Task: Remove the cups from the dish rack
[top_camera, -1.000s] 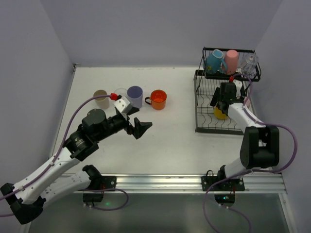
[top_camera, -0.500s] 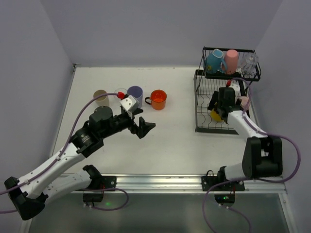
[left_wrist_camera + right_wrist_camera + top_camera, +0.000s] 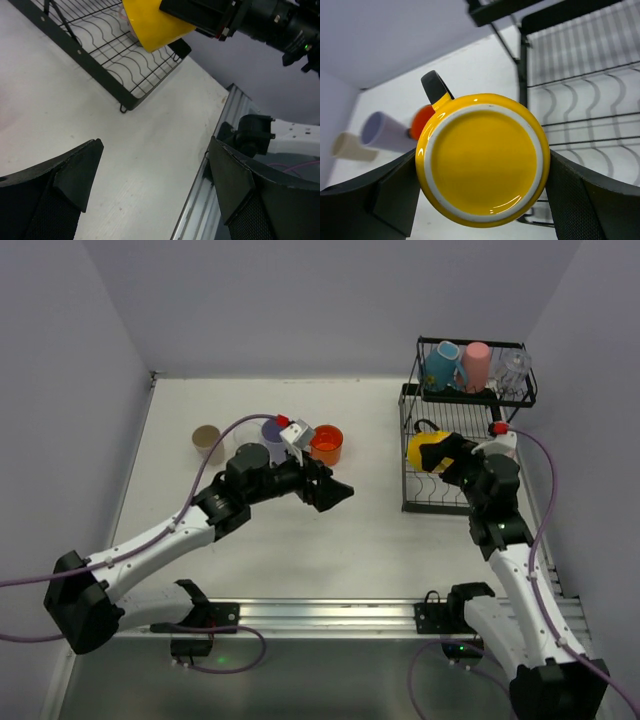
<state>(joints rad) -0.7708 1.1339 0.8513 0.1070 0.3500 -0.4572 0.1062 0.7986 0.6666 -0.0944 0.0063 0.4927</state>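
Bare table (image 3: 375, 535) runs from near centre to the dish rack (image 3: 445, 508) at right. Obstacles: far left, the beige cup (image 3: 207, 440), lavender cup (image 3: 272, 428) and orange cup (image 3: 328, 443); the left arm (image 3: 170, 535) crossing near-left; the yellow mug (image 3: 424, 452), clamped in the right gripper (image 3: 438, 456), at the rack's left edge.

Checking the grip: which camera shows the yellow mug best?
The right wrist view: the yellow mug fills the frame, base toward the camera, between the fingers of the right claw. The top view shows it small, at the left edge of the dish rack; the left wrist view catches only a cropped yellow part.
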